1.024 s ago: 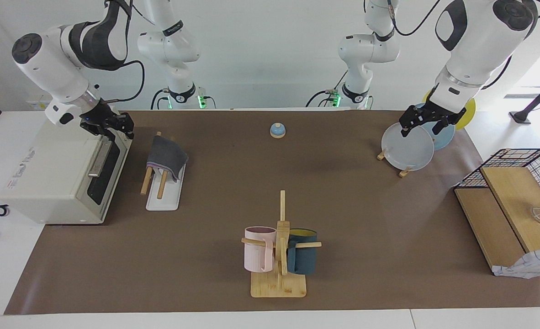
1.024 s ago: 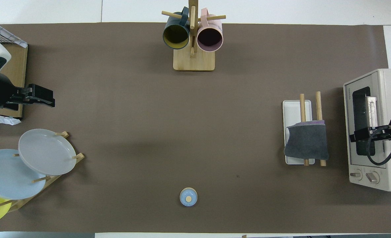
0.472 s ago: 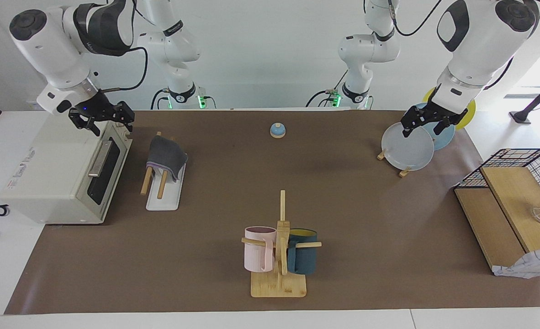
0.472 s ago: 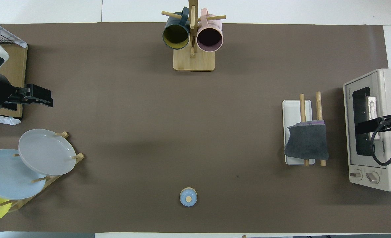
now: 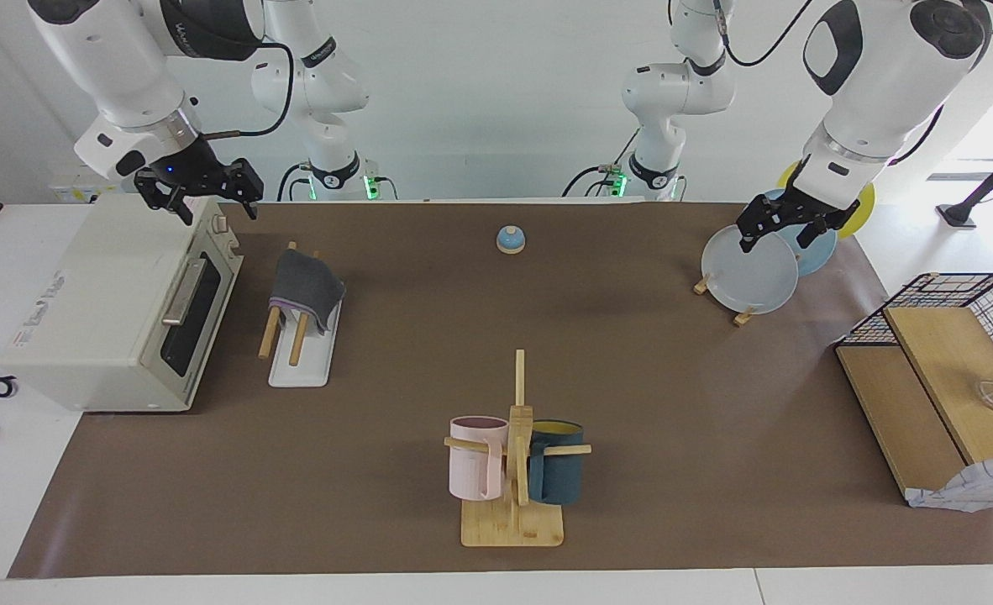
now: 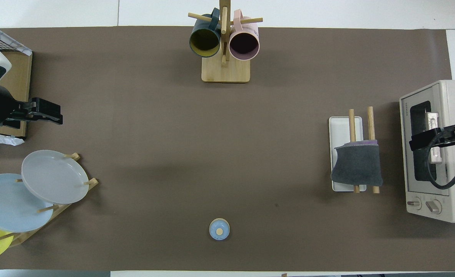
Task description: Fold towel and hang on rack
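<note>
The towel [image 5: 305,290] hangs folded over the rack [image 5: 299,370], dark grey face out, with a thin purple strip along one edge. It covers the end of the two wooden rods nearer the robots; it also shows in the overhead view [image 6: 358,165], where the rack's white base [image 6: 341,129] lies bare at the other end. My right gripper [image 5: 220,214] is open and empty, up in the air over the toaster oven, apart from the towel; in the overhead view the right gripper [image 6: 414,143] is over the oven door. My left gripper [image 5: 772,242] is open and empty in the air near the plate stand, waiting.
A toaster oven [image 5: 110,319] stands beside the rack at the right arm's end. A bamboo stand with pink and teal mugs [image 5: 513,470] is farthest from the robots. A small blue bell [image 5: 510,240], a plate stand [image 5: 753,273] and a wire basket with wooden boards [image 5: 933,370] are also on the table.
My right gripper has risen from in front of the oven door to above the oven's top edge. The towel, rack and left arm have not moved.
</note>
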Controlling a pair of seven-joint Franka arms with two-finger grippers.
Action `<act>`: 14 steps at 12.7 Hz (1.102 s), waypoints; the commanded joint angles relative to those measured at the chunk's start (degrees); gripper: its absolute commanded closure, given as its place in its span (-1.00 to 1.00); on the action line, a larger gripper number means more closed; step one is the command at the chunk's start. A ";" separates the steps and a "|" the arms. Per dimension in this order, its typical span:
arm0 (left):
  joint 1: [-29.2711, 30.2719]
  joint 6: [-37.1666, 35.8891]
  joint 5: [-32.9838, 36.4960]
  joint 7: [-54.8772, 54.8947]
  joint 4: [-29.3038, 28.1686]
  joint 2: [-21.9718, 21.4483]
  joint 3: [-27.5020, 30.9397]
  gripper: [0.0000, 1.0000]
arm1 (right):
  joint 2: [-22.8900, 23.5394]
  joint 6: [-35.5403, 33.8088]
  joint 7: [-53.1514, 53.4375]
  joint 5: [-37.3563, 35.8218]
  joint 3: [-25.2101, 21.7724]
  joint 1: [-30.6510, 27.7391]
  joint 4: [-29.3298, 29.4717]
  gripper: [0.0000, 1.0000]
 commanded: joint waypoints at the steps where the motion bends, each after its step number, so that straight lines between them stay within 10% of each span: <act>1: 0.90 0.06 0.69 0.17 -0.27 -0.35 -0.67 -1.00 | 2.59 -0.96 1.85 0.17 0.17 0.80 4.52 -1.00; 14: 1.07 -0.21 0.69 0.17 -0.27 -0.35 -0.58 -1.00 | 5.33 -3.33 3.78 -0.27 0.43 -0.68 7.00 -1.00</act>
